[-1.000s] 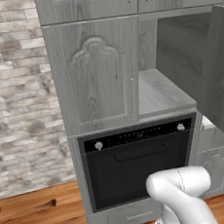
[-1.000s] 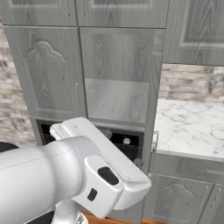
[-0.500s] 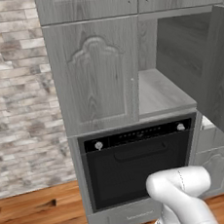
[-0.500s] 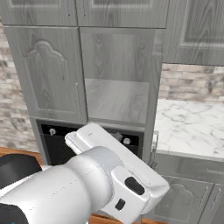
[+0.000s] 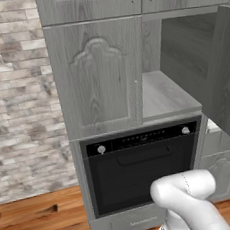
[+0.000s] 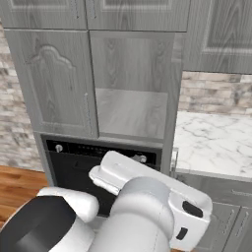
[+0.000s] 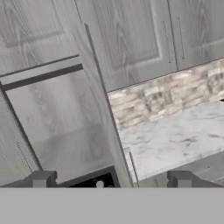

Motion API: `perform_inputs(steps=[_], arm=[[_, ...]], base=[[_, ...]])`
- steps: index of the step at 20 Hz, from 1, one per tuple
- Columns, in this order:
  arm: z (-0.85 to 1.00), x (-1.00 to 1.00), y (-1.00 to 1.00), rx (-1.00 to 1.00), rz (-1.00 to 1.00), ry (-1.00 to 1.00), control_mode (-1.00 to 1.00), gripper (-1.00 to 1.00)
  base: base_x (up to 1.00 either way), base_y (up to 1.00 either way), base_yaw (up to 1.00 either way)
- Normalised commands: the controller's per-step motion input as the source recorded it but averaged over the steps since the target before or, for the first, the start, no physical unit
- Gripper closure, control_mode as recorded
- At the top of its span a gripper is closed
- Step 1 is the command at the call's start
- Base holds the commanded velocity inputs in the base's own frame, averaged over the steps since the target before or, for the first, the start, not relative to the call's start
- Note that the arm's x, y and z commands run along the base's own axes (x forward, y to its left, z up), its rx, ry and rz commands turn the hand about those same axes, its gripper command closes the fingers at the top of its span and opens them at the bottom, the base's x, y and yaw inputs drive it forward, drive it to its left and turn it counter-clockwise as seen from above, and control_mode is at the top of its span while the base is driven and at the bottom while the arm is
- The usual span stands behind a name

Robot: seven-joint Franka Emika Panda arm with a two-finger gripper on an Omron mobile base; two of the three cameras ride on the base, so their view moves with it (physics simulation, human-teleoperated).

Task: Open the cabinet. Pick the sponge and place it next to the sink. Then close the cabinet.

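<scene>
The cabinet (image 5: 98,78) has its right door swung open, its left door shut. The gripper (image 7: 111,179) is spread wide, holding nothing, facing the marble table (image 7: 175,138).

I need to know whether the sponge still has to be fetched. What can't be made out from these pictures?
- Sponge: none on the open cabinet shelf; elsewhere, cannot tell.
- Sink: the right base view's edge cuts off the counter.
- Oven: partly behind the arm, right base view.
- Open door: cut off by the left base view's right edge.
</scene>
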Motion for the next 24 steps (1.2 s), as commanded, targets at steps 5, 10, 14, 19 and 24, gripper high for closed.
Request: perform_inputs(steps=[5, 10, 14, 19, 24], arm=[[-0.03, 0.00, 0.00, 0.01, 0.44, 0.00, -1.00, -1.00], [-0.06, 0.03, 0.00, 0.00, 0.42, 0.00, -1.00, -1.00], [-0.10, 0.37, 0.00, 0.00, 0.33, 0.00, -1.00, -1.00], [-0.18, 0.62, 0.00, 0.00, 0.31, 0.00, -1.00, -1.00], [-0.43, 0.62, -0.04, 0.00, 0.26, 0.00, -1.00, -1.00]], base=[[0.00, 0.00, 0.00], [0.00, 0.00, 0.00], [0.00, 0.00, 0.00], [0.00, 0.00, 0.00], [0.00, 0.00, 0.00]])
